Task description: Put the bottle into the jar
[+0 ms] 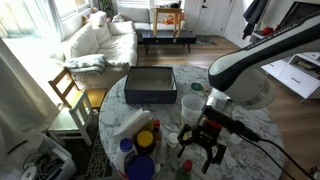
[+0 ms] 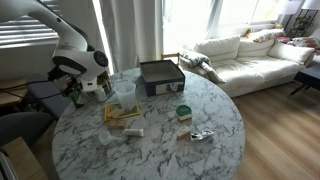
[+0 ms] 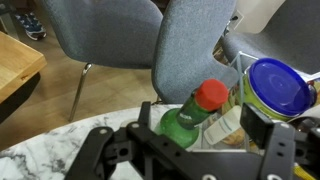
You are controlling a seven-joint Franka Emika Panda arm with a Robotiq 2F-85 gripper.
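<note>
1. Exterior view: the round marble bench is carrying everything.
2. Arm is reaching over the bench edge.
3. Dark box is lying flat, with the jar standing upright just beside it.
4. Tool is hanging near the jar, not over it, and closing on the bottle.
5. Bottle, green with a red cap, is sitting tilted between the fingers in the wrist view, beside a blue-lidded container.
</note>
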